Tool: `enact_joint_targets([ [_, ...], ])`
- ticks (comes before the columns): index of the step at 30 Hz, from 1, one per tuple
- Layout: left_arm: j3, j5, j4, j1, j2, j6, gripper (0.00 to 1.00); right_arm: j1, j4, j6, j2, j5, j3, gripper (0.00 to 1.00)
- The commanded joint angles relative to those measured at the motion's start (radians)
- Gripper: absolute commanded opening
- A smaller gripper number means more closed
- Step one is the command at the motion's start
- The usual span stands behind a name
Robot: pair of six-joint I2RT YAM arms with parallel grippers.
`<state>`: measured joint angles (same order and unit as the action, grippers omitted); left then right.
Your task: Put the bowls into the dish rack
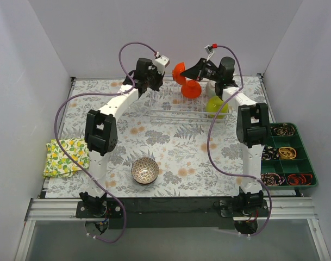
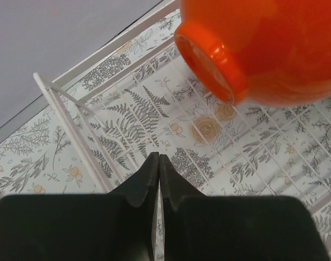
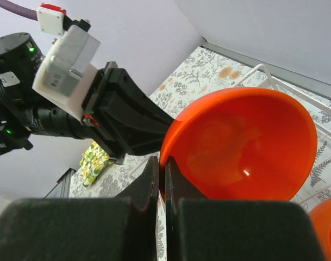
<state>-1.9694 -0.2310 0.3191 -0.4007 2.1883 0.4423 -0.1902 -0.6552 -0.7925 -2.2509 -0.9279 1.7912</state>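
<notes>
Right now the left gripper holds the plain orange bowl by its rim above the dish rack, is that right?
No: it is the right gripper that holds the plain orange bowl by its rim above the dish rack; the right wrist view shows it.

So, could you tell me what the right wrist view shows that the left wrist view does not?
Only the right wrist: the right gripper shut on an orange bowl's rim, and the yellow-green cloth. Only the left wrist: the ringed underside of a bowl. Both: the left gripper, shut and empty, and the wire rack.
</notes>
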Motion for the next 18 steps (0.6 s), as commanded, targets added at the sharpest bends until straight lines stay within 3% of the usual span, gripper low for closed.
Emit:
enact_joint_targets([
  [1, -0.086, 0.076, -0.052, -0.026, 0.056, 0.002, 0.00, -0.006, -0.123, -0.073, -0.045, 0.026, 0.043, 0.01],
  [18, -0.126, 0.179, -0.163, -0.050, 0.179, 0.018, 0.00, -0.017, -0.113, -0.060, -0.208, 0.052, 0.120, 0.01],
])
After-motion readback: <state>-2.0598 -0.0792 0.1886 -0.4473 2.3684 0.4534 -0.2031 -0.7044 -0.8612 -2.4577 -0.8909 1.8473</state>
